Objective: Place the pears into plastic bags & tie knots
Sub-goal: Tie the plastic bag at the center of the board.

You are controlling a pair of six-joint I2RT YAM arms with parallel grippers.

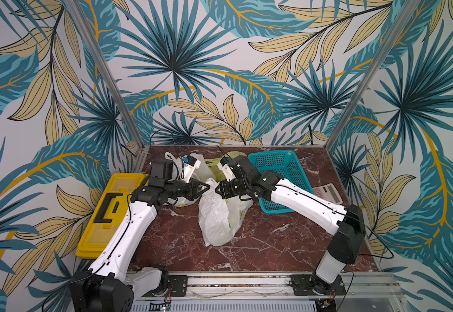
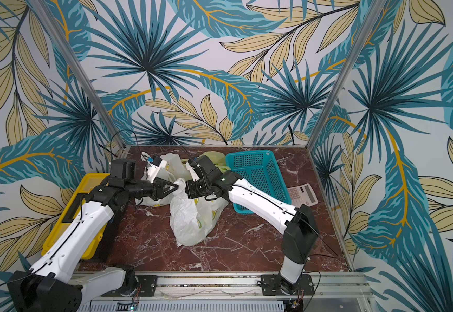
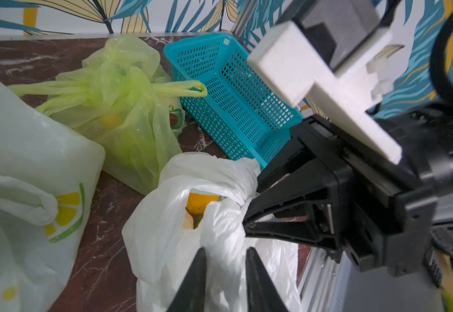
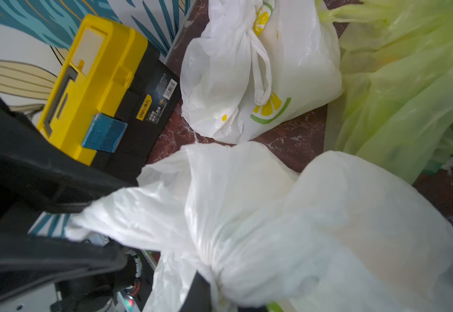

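bag [image 1: 217, 216] centre table [image 1: 260, 248]; second bag [image 4: 301, 67] behind-left, third bag [image 3: 128, 113] behind; basket [image 1: 271, 162] right, toolbox [image 1: 98, 216] left

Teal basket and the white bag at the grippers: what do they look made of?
The teal basket: probably rigid moulded plastic, glossy, with a regular grid of holes. The white bag: thin plastic film, judging by its crinkles, soft sheen and colour showing faintly through.

The white middle bag [image 2: 193, 218] sits mid-table [image 2: 233, 251]. Its bunched top lies between the left gripper [image 2: 176, 186] and right gripper [image 2: 187, 188], and both tips touch it. Behind it lie a white far bag [image 2: 170, 162] and a green bag [image 2: 216, 158]. A teal basket [image 2: 257, 173] and a calculator [image 2: 302, 194] stand to the right. A yellow toolbox [image 2: 86, 185] stands to the left.
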